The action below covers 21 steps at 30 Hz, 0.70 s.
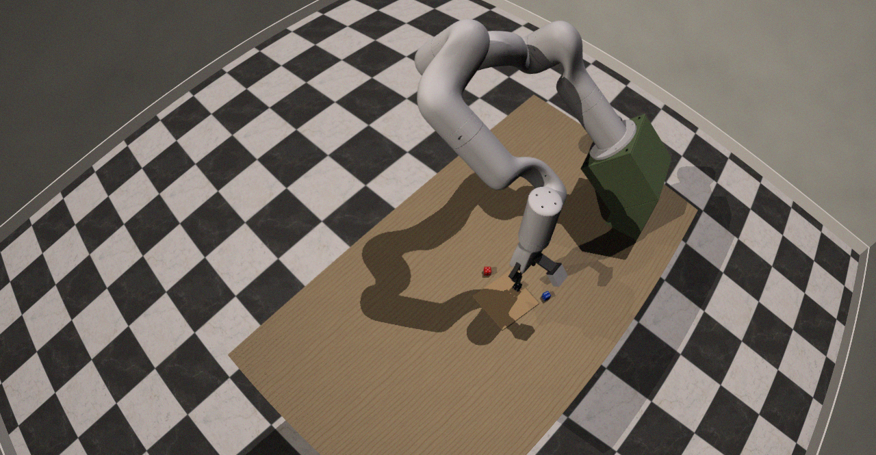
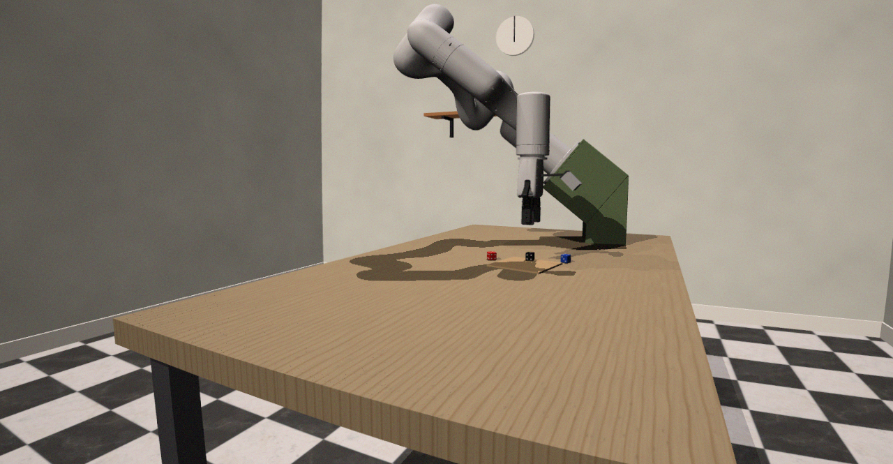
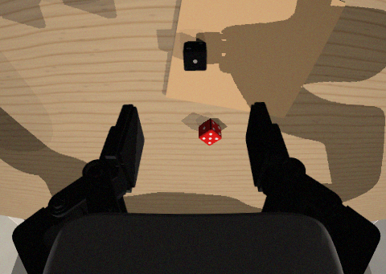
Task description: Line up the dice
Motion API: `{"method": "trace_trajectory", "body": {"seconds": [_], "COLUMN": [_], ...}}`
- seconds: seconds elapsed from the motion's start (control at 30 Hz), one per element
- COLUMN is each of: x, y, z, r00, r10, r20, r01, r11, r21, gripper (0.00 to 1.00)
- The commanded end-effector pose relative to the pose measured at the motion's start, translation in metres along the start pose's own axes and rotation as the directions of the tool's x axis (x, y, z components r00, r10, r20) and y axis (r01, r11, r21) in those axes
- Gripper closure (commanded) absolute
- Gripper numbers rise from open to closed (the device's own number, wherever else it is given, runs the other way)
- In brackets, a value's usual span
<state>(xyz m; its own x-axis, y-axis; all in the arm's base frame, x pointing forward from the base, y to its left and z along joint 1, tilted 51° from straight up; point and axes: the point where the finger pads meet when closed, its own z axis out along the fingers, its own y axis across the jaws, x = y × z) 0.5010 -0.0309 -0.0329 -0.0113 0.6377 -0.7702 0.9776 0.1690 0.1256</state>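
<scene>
A tan mat (image 3: 252, 38) lies flat on the wooden table; it also shows in the top view (image 1: 508, 305). A black die (image 3: 195, 55) (image 1: 517, 285) (image 2: 529, 255) sits on the mat close to its edge on the side toward my base. A red die (image 3: 211, 132) (image 1: 486, 271) (image 2: 491, 255) lies on the bare table beside the mat. A blue die (image 1: 545, 295) (image 2: 565, 258) showing six pips lies on the table off the mat's other side. My gripper (image 3: 194, 120) (image 2: 530, 214) is open and empty, raised well above the black die.
The arm's green base block (image 1: 630, 173) stands at the far end of the table, behind the dice. The arm's shadow falls across the table and part of the mat.
</scene>
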Motion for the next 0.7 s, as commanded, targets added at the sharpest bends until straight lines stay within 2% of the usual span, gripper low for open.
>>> {"method": "trace_trajectory", "body": {"seconds": [0.0, 0.67], "x": [0.0001, -0.001], "y": [0.0006, 0.0009], "z": [-0.0008, -0.0006], "r00": [1.0, 1.0], "r10": [0.0, -0.026], "r20": [0.0, 0.0], "r01": [0.0, 0.026], "r11": [1.0, 1.0], "r21": [-0.001, -0.001], "gripper": [0.0, 0.0]}}
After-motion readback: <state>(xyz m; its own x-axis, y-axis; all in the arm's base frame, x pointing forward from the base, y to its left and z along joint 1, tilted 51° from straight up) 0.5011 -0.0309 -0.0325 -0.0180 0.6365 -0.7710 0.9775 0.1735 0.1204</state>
